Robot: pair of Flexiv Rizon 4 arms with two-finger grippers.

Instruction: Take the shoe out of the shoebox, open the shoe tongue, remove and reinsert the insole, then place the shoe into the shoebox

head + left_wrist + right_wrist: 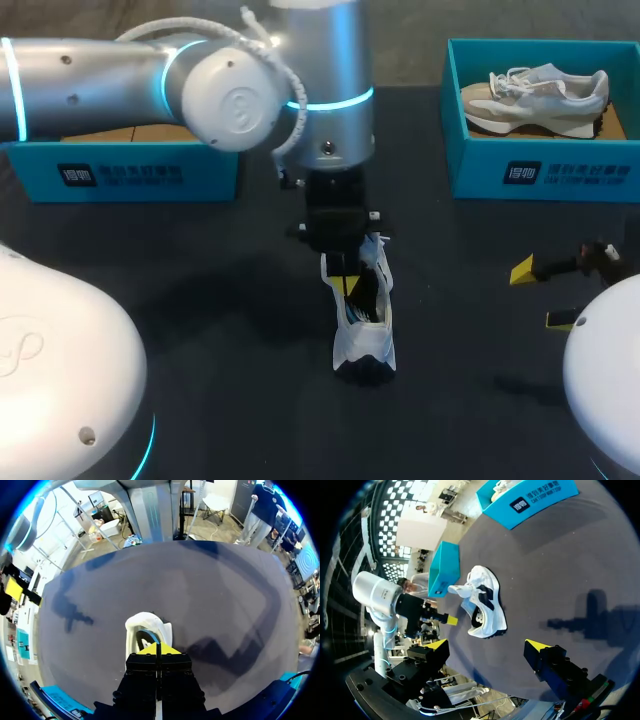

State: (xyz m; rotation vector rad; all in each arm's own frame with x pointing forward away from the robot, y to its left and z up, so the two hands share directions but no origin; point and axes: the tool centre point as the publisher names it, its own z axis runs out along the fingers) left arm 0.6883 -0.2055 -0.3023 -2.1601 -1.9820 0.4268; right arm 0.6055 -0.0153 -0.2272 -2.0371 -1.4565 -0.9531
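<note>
- The shoe (364,335) sits on the desk (200,290), directly under the left claw (159,649).
- The left claw's tips are pressed together at the shoe's opening. The right claw (487,645) gapes wide, well apart from the shoe.
- It looks light, with a soft upper and a stiffer sole, so I'd pinch the tongue or heel collar.
- I can't make out the insole, or whether anything thin is nipped between the left tips.

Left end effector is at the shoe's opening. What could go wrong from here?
Nothing braces the shoe: the right end effector is open and apart from it, so a pull by the left end effector could drag or tip it. What the left one's closed tips hold, if anything, is hidden; they might slip off.
</note>
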